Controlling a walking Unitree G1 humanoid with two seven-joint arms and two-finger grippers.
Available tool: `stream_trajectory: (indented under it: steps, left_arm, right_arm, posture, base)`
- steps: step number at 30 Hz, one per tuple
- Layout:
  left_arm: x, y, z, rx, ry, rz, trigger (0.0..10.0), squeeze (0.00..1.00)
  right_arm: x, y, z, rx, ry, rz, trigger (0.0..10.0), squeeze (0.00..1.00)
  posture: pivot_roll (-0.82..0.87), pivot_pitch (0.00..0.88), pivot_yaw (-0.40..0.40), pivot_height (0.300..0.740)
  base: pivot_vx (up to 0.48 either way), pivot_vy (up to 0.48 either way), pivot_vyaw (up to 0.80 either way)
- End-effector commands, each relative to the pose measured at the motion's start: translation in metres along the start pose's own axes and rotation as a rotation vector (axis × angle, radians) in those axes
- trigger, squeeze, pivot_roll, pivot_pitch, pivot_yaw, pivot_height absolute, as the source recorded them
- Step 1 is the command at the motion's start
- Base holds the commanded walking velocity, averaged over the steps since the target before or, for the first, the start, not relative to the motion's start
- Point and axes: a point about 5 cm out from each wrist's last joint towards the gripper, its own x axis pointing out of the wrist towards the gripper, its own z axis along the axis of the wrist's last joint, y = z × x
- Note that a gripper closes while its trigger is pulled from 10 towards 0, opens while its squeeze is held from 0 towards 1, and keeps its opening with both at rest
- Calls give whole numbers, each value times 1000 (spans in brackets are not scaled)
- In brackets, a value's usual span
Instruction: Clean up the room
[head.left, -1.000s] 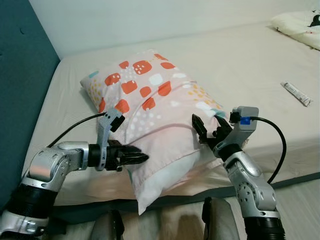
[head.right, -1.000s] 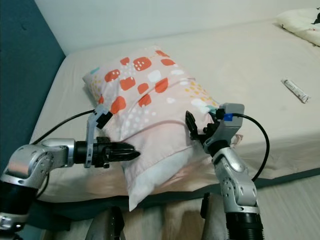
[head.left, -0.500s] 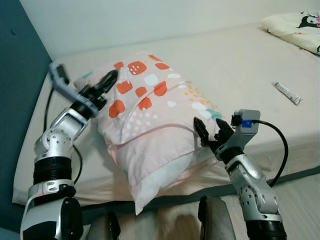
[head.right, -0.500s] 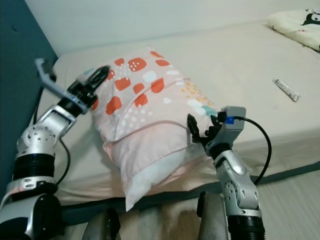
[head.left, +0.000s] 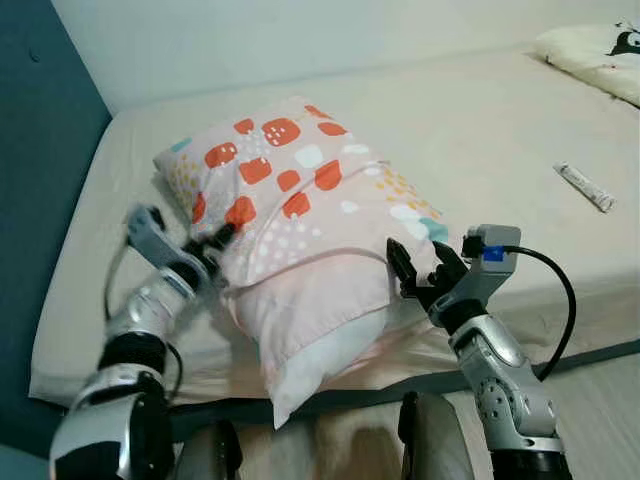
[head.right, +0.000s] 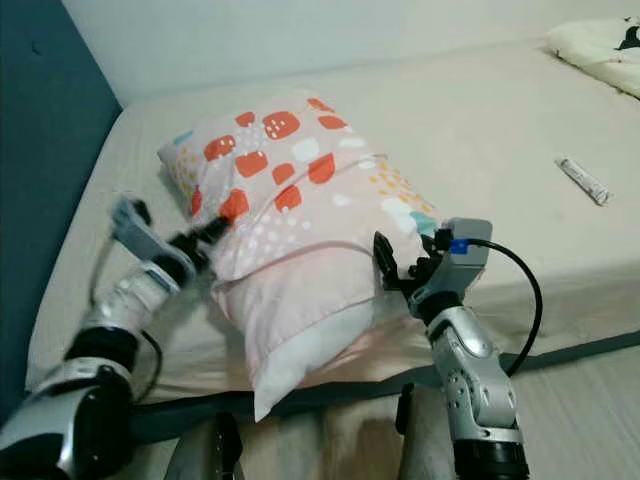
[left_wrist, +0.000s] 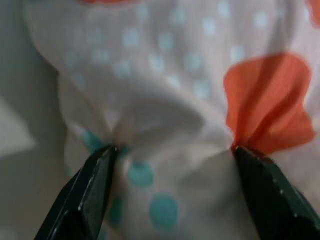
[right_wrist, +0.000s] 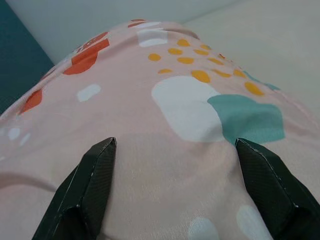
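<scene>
Black fingers of left gripper (head.left: 222, 236) spread wide, pressed into pillow (head.left: 300, 215) edge w/ fabric bunched between them in wrist view; forearm angles up from lower left of frame. Right gripper (head.left: 418, 268) also spread, tips against pillow's right side, arm rising from bottom centre-right. Pillow lies centre-left on bed (head.left: 480, 120). Head views add a tube (head.left: 587, 187) at right and bedding (head.left: 600, 55) upper right.

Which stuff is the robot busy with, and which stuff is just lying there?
Busy with:
- pillow, on the bed
- left gripper, jaws open, pressed into the pillow's side
- right gripper, jaws open against the pillow's other side

Just lying there:
- tube
- blanket in the far corner
</scene>
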Motion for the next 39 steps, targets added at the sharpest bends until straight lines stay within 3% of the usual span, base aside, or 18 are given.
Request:
stream_trajectory:
  steps: [1, 3, 5, 9, 15, 18, 27, 31, 33, 36, 39]
  left_arm:
    - [-3, 7, -23, -56, 66, 9, 10000, 0]
    - [-3, 2, -34, -168, 76, -49, 10000, 0]
    - [-2, 0, -35, -196, 74, -68, 10000, 0]
    - [1, -13, -28, -431, -27, -212, 10000, 0]
    - [4, -27, -24, -520, -81, -332, 10000, 0]
    - [9, -44, -20, -549, -106, -403, 10000, 0]
    - [16, -70, -43, -425, 25, -454, 10000, 0]
    - [20, -94, -61, -281, 117, -483, 10000, 0]
    - [21, -98, -63, -256, 133, -486, 10000, 0]
    - [24, -119, -66, -154, 148, -526, 10000, 0]
    - [26, -131, -71, -112, 178, -533, 10000, 0]
  right_arm:
    - [-2, 0, -1, 6, 8, -3, 10000, 0]
    - [-2, 0, 0, 4, 6, -4, 10000, 0]
    - [-2, 0, 0, 4, 5, -5, 10000, 0]
    - [-4, 0, 0, 3, 7, -9, 10000, 0]
    - [-5, -1, 0, 3, 10, -11, 10000, 0]
    - [-6, -1, 1, 2, 10, -11, 10000, 0]
    - [-4, 0, 2, 2, 8, -10, 10000, 0]
    - [-5, 0, 2, 5, 8, -13, 10000, 0]
    - [-5, 0, 2, 5, 9, -13, 10000, 0]
    - [-5, 1, 1, 6, 12, -11, 10000, 0]
    - [-4, 1, 1, 6, 11, -10, 10000, 0]
  posture:
    - [29, 166, 87, 476]
    - [29, 166, 87, 476]
    - [26, 170, 86, 476]
    - [20, 170, 87, 476]
    - [14, 170, 82, 476]
    - [13, 170, 83, 476]
    - [16, 172, 80, 476]
    - [16, 172, 80, 476]
    - [16, 172, 80, 476]
    - [25, 171, 82, 476]
    - [30, 170, 82, 476]
  base:
    - [0, 0, 0]
    - [0, 0, 0]
    - [0, 0, 0]
    - [0, 0, 0]
    - [0, 0, 0]
    - [0, 0, 0]
    - [0, 0, 0]
    - [0, 0, 0]
    - [0, 0, 0]
    - [0, 0, 0]
    - [0, 0, 0]
